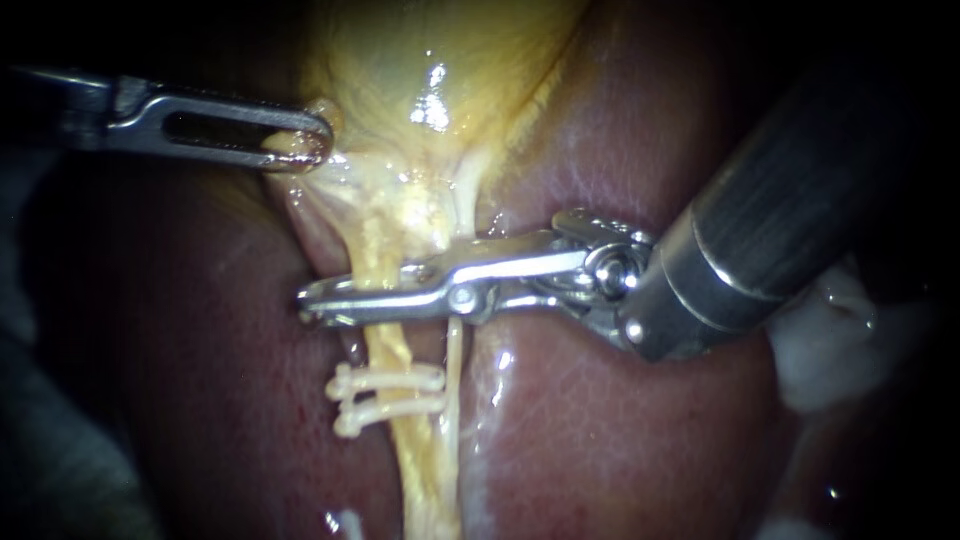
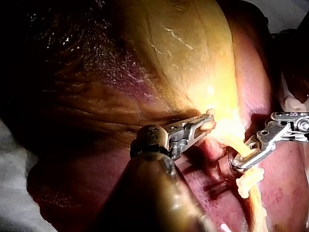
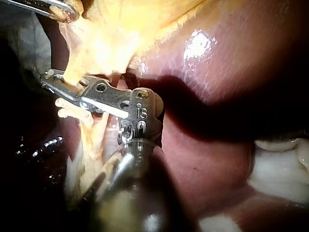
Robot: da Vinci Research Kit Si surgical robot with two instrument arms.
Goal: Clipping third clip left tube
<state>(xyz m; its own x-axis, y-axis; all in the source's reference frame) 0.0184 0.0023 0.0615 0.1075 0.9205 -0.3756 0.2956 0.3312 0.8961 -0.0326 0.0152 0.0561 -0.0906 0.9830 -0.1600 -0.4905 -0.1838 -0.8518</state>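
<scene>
Liver (image 1: 600,430) as backdrop. Left tube (image 1: 385,345) below gallbladder (image 1: 430,60), bearing two clips (image 1: 400,380). Right instrument (image 1: 308,305): hand closed across left tube just above them. Left instrument (image 1: 318,140): hand gripping gallbladder edge. Risks: pinching adjacent right tube (image 1: 455,360); crowding existing clips

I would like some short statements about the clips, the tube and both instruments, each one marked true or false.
1. Two white clips sit on the left tube. True.
2. The right instrument crosses the left tube between those clips and the gallbladder. True.
3. The left instrument holds a clip. False: it grips the gallbladder's edge.
4. The two instruments touch each other. False: they are well apart.
</scene>
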